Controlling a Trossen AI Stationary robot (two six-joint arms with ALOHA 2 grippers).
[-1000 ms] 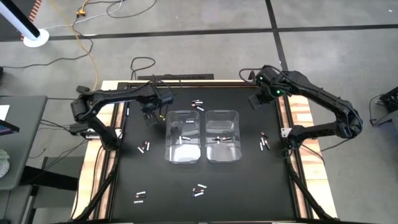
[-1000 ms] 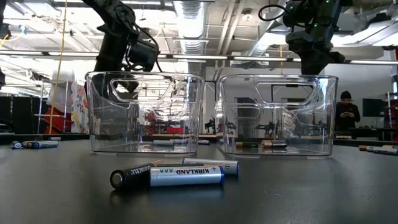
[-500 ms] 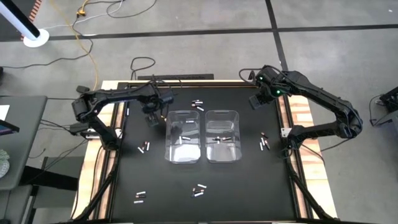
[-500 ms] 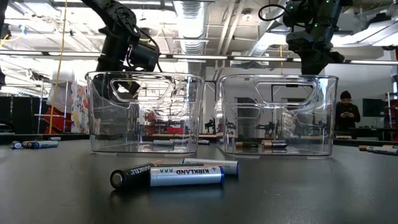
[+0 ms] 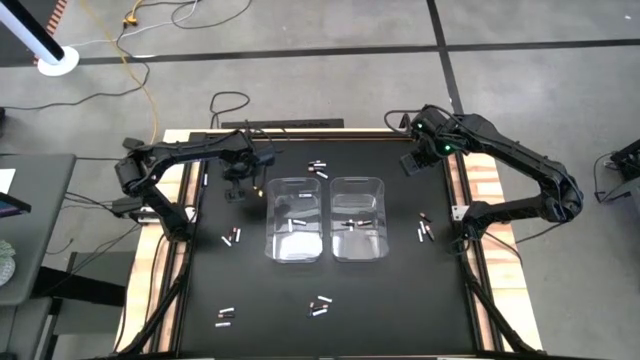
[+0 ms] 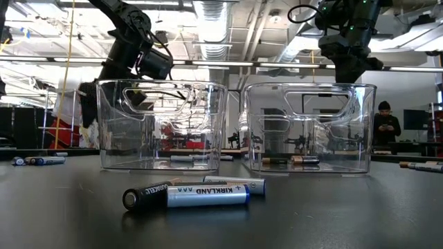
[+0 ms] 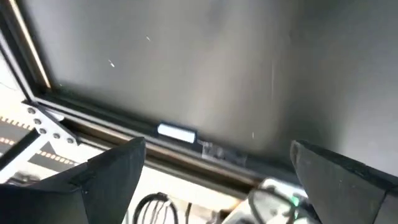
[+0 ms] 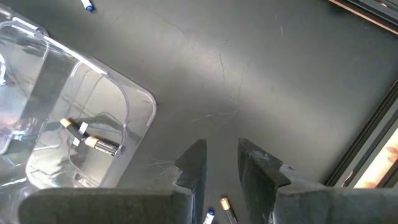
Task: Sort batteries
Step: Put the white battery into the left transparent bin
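Batteries (image 5: 319, 306) are scattered over the black desk (image 5: 400, 290) and partly in the two clear bins. Loose ones: a small group near the front edge, another three toward the front-left corner (image 5: 224, 317), three left of the bins (image 5: 232, 237), a few behind the bins at the far side (image 5: 318, 167), and a few by the right edge (image 5: 423, 228).

Left bin (image 5: 294, 219) holds a few pale ones. Right bin (image 5: 357, 218) holds a few, at least two dark with copper-coloured ends, lying flat on its floor (image 8: 90, 138). The bins stand side by side mid-desk, close together; can't tell whether they touch.

In the low view, three cells lie nearest the camera (image 6: 208, 195), a silver one in front, a dark one at its left end, one more just behind.

Left hand (image 5: 238, 188) hovers over bare desk behind and left of the left bin. Fingers (image 7: 109, 171) are spread wide, nothing between them.

Right hand (image 5: 414, 162) is up over the far-right part of the desk, behind and right of the right bin. Its fingers (image 8: 194, 167) stand a narrow gap apart with the ends of two batteries on the desk below visible between them. Can't call it gripping anything.

A person (image 6: 386, 129) stands in the room beyond the desk, far right in the low view.
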